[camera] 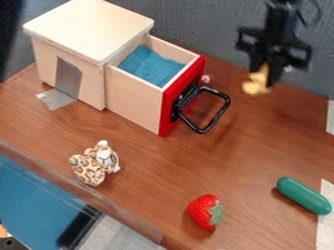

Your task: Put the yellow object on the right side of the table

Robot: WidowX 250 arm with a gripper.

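Strawberry: red toy fruit (201, 209), lying near on the table (147, 161); a release well short of the far side could knock it and set it rolling.
Green toy: smooth, oblong and rounded at both ends (303, 195), beside the white strip (325, 222) at the right edge; being rounded, it would probably roll if the load came down against it.
Leopard-print plush: soft toy (89, 169), well apart at left; little risk.
Drawer handle: black loop (218, 115) standing out from the red drawer front (168, 114); a low path swinging toward the camera's left could snag it and drag the open drawer.
Yellow object: small and lumpy (256, 81), held above the far right part of the table, its lower end below the fingertips; that end would likely touch first, tilting or twisting the piece.
Gripper: black, hanging at upper right (265, 77), its fingers closed on the yellow object; opening too high could let the piece bounce or roll.
Wall: grey surface (196, 19) behind the table; a placement too far back could bring the gripper against it.
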